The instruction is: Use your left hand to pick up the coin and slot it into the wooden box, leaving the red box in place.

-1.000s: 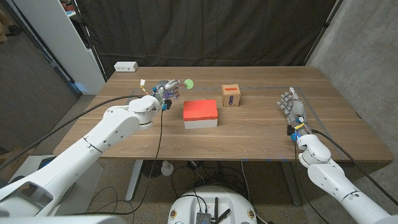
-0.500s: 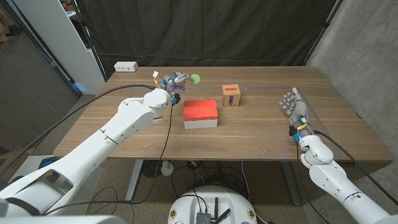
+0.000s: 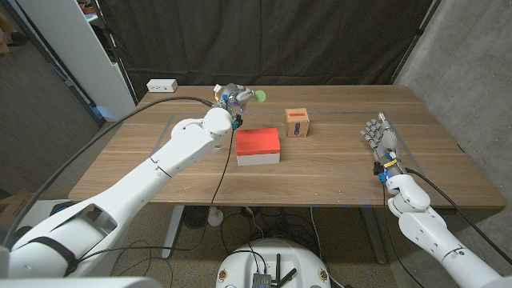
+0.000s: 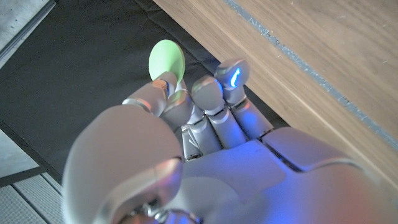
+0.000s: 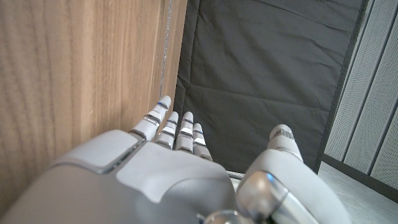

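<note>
Head view shows the left hand [image 3: 234, 98] up in the air over the far part of the table [image 3: 320, 172]. It is pinching a small round green coin [image 3: 259, 96] at its fingertips. The coin is off the table, straight back behind the red box [image 3: 258, 142]. The long white left arm reaches across from the near left corner.

The red box has a red top and pale sides. It sits flat near the middle of the table. The wooden box [image 3: 298, 123] stands just to the right of it and a bit farther back, with a gap between them. The wooden box has a dark mark on its front, and there seems to be something red on top, but it is too small to be sure.

In the left wrist view, the coin [image 4: 166, 59] is held between the thumb and a finger of the left hand [image 4: 205, 137]. The other fingers are curled in close beside them.

The right hand [image 3: 378, 136] is on the right side of the table, well apart from both boxes. Its fingers point up, side by side, and it holds nothing. In the right wrist view, the right hand [image 5: 186, 168] has its fingers straight and close together, with the thumb standing apart.

A white power strip [image 3: 162, 85] lies at the far left corner of the table.
</note>
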Robot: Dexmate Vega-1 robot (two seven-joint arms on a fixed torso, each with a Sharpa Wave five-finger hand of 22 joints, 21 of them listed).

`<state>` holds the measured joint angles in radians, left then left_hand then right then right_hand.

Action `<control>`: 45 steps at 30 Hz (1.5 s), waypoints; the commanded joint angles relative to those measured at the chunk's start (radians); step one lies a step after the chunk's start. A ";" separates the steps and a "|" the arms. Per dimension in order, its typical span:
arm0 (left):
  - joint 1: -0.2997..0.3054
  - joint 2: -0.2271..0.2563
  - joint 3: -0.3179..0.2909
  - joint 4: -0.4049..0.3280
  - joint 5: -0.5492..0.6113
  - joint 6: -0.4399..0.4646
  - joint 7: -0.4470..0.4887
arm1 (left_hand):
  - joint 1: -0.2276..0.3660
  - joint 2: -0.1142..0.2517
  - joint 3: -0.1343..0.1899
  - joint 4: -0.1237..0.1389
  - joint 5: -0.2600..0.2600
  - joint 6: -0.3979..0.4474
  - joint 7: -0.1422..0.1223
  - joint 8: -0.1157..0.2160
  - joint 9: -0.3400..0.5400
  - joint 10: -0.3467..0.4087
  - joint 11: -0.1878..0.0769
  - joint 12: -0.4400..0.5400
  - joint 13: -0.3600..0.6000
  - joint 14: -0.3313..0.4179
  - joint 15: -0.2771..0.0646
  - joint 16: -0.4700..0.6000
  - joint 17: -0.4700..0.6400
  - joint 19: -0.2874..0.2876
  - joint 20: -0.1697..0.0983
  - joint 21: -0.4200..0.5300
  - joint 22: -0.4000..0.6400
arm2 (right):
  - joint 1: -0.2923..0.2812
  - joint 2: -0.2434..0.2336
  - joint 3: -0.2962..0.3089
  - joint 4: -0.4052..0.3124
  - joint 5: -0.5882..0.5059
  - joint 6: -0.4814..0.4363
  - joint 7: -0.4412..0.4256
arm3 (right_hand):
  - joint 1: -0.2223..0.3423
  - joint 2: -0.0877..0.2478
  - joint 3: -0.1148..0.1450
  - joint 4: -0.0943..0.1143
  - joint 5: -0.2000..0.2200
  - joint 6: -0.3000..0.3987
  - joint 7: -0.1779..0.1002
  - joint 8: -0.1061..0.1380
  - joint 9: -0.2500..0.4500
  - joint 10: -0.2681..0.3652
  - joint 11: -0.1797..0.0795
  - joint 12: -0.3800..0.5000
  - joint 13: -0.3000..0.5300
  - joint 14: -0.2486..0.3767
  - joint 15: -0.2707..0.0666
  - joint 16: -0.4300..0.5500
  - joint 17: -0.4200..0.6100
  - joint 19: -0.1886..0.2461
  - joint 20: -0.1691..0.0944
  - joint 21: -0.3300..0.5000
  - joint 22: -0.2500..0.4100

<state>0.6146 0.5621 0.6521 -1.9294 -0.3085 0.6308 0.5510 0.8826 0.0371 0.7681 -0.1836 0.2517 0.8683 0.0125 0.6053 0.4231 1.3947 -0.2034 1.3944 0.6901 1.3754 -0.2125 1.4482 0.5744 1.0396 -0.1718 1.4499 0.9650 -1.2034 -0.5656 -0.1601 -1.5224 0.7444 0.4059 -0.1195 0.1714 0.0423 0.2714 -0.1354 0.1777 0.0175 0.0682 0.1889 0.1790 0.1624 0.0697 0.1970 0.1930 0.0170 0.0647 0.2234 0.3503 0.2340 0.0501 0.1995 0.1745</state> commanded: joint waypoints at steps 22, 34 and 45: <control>-0.220 -0.116 0.261 0.167 0.495 0.064 -0.162 | 0.014 -0.003 0.007 0.001 0.004 0.084 0.016 0.041 -0.001 -0.001 0.001 0.020 0.011 -0.001 -0.001 0.014 0.022 -0.015 -0.039 0.014 0.000 | -0.004 0.017 0.011 0.029 0.017 0.043 0.032 | 0.009 0.003 0.000 -0.006 -0.001 0.008 -0.001 0.008 0.005 0.016 0.011 0.007 0.004 0.014 -0.006 0.012 0.001 0.016 -0.011 0.004 0.002; -0.249 -0.152 0.297 0.208 0.603 0.079 -0.228 | 0.015 -0.006 0.006 0.002 0.004 0.088 0.017 0.038 -0.002 -0.005 0.001 0.021 0.010 -0.005 0.000 0.010 0.025 -0.016 -0.038 0.024 -0.005 | -0.018 0.007 0.013 0.014 0.016 0.038 0.033 | 0.009 0.003 0.000 -0.006 -0.001 0.023 0.008 0.012 0.005 0.016 0.017 0.007 0.004 0.015 -0.008 0.012 0.001 0.018 -0.013 0.004 0.002; -0.289 -0.216 0.334 0.260 0.666 0.159 -0.277 | 0.017 -0.006 0.006 0.003 0.004 0.092 0.019 0.033 -0.004 -0.005 0.000 0.027 0.016 -0.006 -0.001 0.009 0.029 -0.018 -0.038 0.032 -0.012 | -0.031 -0.003 0.018 -0.006 0.007 0.027 0.016 | 0.009 0.003 -0.001 -0.006 -0.001 0.023 0.009 0.011 0.005 0.016 0.016 0.007 0.004 0.015 -0.007 0.011 0.001 0.018 -0.012 0.004 0.002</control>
<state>0.3666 0.4008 0.9446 -1.7180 0.2800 0.7245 0.3273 0.8900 0.0316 0.7681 -0.1836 0.2495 0.8701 0.0143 0.6053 0.4138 1.3952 -0.2030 1.4135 0.7021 1.3754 -0.2125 1.4541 0.6004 1.0234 -0.1665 1.4721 0.9447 -1.2241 -0.5604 -0.1454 -1.5137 0.7603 0.4424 -0.0919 0.1714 0.0423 0.2687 -0.1381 0.1777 0.0354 0.0754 0.1967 0.1789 0.1749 0.0823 0.1970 0.1929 0.0260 0.0553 0.2291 0.3503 0.2430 0.0409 0.1995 0.1745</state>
